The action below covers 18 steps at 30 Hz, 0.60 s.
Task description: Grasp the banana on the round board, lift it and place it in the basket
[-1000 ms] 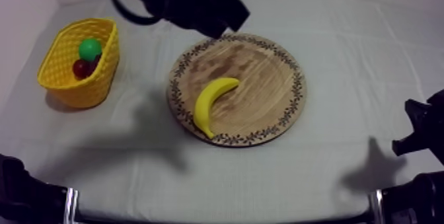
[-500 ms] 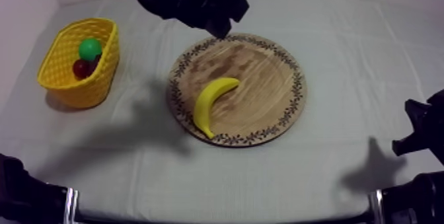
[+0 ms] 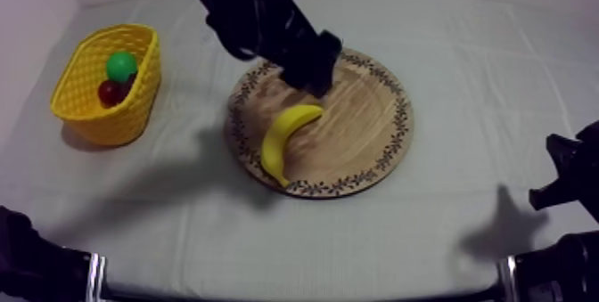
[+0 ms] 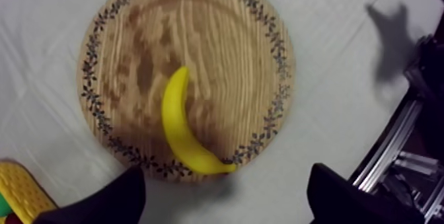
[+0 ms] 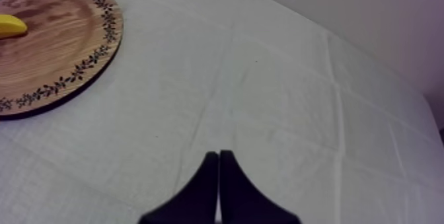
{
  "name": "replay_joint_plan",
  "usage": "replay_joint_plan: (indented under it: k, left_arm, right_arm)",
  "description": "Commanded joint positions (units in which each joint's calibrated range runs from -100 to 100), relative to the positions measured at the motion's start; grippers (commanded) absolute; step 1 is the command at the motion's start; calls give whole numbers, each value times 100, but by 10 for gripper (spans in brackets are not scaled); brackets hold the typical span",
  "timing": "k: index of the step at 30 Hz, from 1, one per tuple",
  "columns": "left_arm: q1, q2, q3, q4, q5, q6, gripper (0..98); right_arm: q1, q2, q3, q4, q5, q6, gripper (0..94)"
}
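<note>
The yellow banana (image 3: 287,136) lies curved on the left half of the round wooden board (image 3: 356,118). My left gripper (image 3: 312,72) hangs over the board's far left part, just beyond the banana's upper end. In the left wrist view its fingers (image 4: 112,200) stand wide apart, open, with the banana (image 4: 182,127) on the board (image 4: 218,61) below and nothing held. The yellow basket (image 3: 134,101) stands at the far left. My right gripper (image 5: 218,155) is shut, a narrow wedge over bare cloth, right of the board (image 5: 59,48).
A green fruit (image 3: 121,65) and a small red fruit (image 3: 110,92) lie in the basket. My right arm (image 3: 562,181) rests low at the table's right edge. Open cloth lies between the board and the basket.
My left arm has come down and forward from behind the board to over its far left part, and its fingers have opened. The banana and the right arm have not moved.
</note>
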Motion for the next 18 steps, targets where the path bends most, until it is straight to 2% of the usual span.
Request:
replay_joint_plan:
  k: [1,10,18]
  left_arm:
    - [-3,231,120,13,-82,-32,938]
    - [-64,1254,443,66,-683,-100,941]
    - [-323,2042,390,238,-1063,-206,941]
  right_arm:
    - [-1,0,1,0,0,0,3]
    - [-1,0,1,0,0,0,3]
    - [-1,0,1,0,0,0,3]
